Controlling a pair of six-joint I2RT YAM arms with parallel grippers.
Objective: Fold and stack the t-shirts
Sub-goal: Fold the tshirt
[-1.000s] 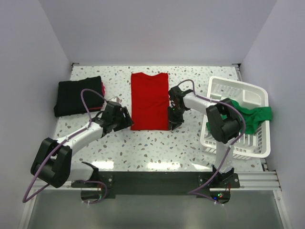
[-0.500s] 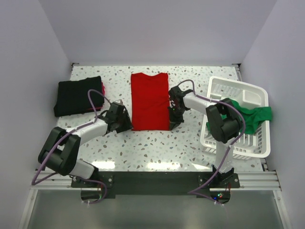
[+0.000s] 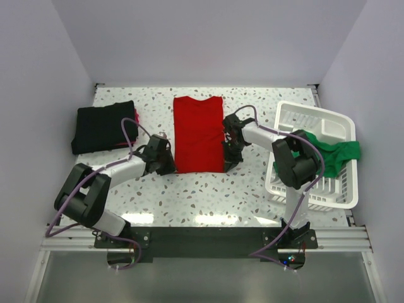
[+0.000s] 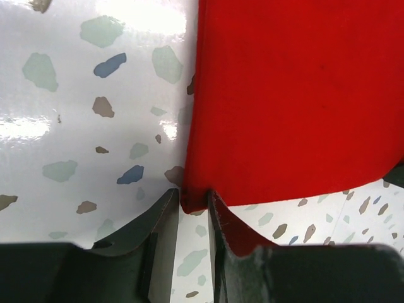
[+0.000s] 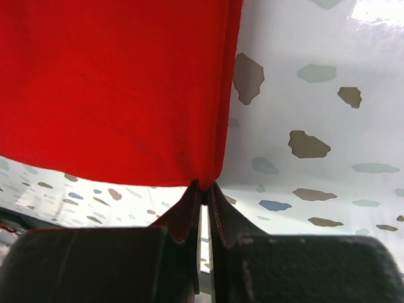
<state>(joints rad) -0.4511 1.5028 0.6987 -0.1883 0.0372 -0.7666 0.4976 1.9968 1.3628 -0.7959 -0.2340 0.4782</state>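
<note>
At the far left of the speckled desk [image 3: 208,189] a black t-shirt [image 3: 104,126] lies folded into a flat rectangle, and a strip of pink-red cloth [image 3: 136,117] peeks out along its right edge

The left arm reaches in low across the desk [image 4: 76,95] and its left claw [image 3: 169,163] sits at the near-left corner of the red t-shirt [image 3: 199,132]. The left wrist view shows that claw [image 4: 191,199] narrow, its two fingertips on either side of the corner of the red cloth [image 4: 297,95]. The corner fills the gap at the tips, but whether the pinch is tight I cannot tell

The red t-shirt lies flat in the middle of the desk as a tall rectangle, its collar end towards the far wall

The right claw [image 3: 228,161] is at the shirt's near-right corner. The right wrist view shows it [image 5: 203,189] pinched closed on that corner, the red cloth [image 5: 113,82] spreading away from the tips over the desk [image 5: 315,95]

At the far right stands a white slatted basket [image 3: 315,117], and a green t-shirt [image 3: 334,151] is crumpled inside it and draped over its right rim
</note>
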